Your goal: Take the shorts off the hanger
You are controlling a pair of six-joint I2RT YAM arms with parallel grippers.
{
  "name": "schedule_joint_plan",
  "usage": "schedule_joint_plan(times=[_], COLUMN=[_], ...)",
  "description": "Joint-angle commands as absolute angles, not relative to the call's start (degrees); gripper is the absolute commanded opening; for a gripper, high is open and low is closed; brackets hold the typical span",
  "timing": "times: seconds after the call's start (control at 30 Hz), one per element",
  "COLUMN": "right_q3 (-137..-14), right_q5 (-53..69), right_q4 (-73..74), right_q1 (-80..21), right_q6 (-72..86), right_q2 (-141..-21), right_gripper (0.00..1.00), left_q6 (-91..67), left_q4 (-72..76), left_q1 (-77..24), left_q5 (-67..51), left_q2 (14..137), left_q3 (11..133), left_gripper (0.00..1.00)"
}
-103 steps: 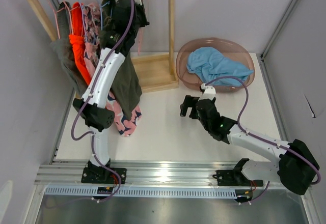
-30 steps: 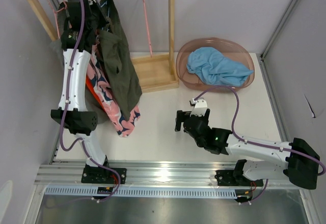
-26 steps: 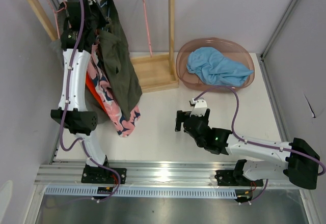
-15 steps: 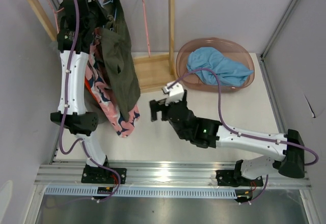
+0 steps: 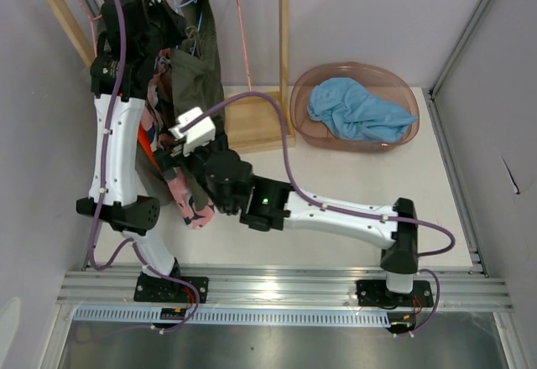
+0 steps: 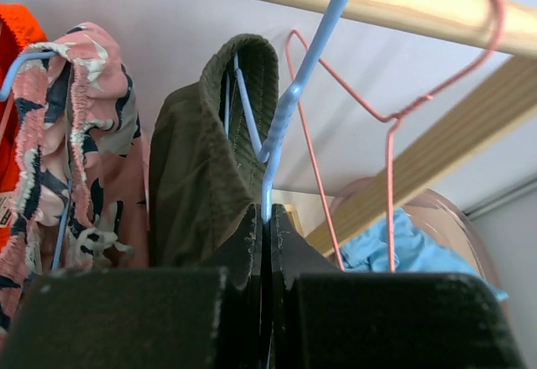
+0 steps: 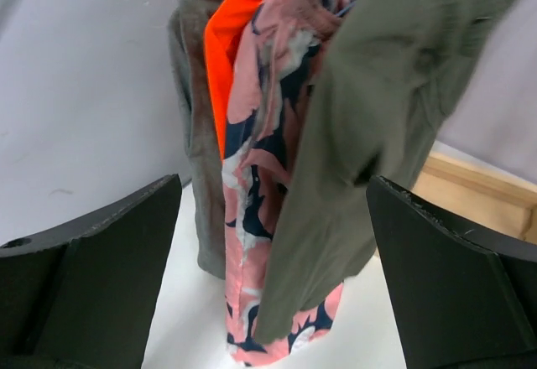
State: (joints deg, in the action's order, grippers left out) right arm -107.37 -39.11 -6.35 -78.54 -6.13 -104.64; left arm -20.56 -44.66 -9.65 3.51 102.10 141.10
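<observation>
White tabletop [image 5: 419,176] fills the overhead view, with a light wooden rack [image 5: 284,42] at its far left. An oval, translucent pinkish basket [image 5: 299,92] sits beside the rack, and crumpled light blue shorts [image 5: 357,109] lie in it. Dark olive shorts [image 5: 201,67] hang limp and matte from the rack's rail. Pink floral shorts [image 5: 191,210] and bright orange shorts [image 5: 144,145] show partly behind the left arm. The left gripper [image 5: 178,35] is up at the olive pair's waistband. The right gripper [image 5: 168,158] sits lower, near the hanging legs.

From the left wrist, the two dark fingers are pressed together on a thin blue wire hanger [image 6: 289,92]. It carries the olive pair's ribbed waistband and hooks over the round wooden rail. A bare pink wire hanger [image 6: 390,117] hangs just beside it.

From the right wrist, the blocky black fingers [image 7: 92,252] stand wide apart and hold nothing. They face the draped fabric: fuzzy grey shorts [image 7: 189,134] at the left, then the orange and floral pairs. The smooth olive pair hangs nearest the camera.
</observation>
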Motion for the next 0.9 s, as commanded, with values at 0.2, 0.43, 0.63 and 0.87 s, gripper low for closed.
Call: schedule_joint_plan(times=[0.2,0.43,0.63,0.87], right_q3=[-120.3,-119.7,-113.5,-102.8], right_q5=[-40.5,-47.6,-52.9,-55.3], right_q4=[-8.0,-14.1,-20.6,-20.7], right_q1=[-76.6,-76.2,-76.5,-78.7], right_q6=[-8.2,-12.5,-14.0,-9.0], right_q2=[-117.2,-118.7,-116.1,-111.2], right_gripper=[0.99,0.96,0.53,0.00], left_q6=[-19.2,-19.4,-20.1,-20.3], left_q4=[-42.7,-41.8,-42.4,-41.7], left_q1=[-9.5,-9.4,-9.4,-9.4], left_q5=[2.2,1.6,0.6,0.4], left_q2=[95.8,90.4,87.3,86.2], left_q3=[141.2,136.1,133.8,133.1], left_gripper=[0.00,0.00,0.00,0.00])
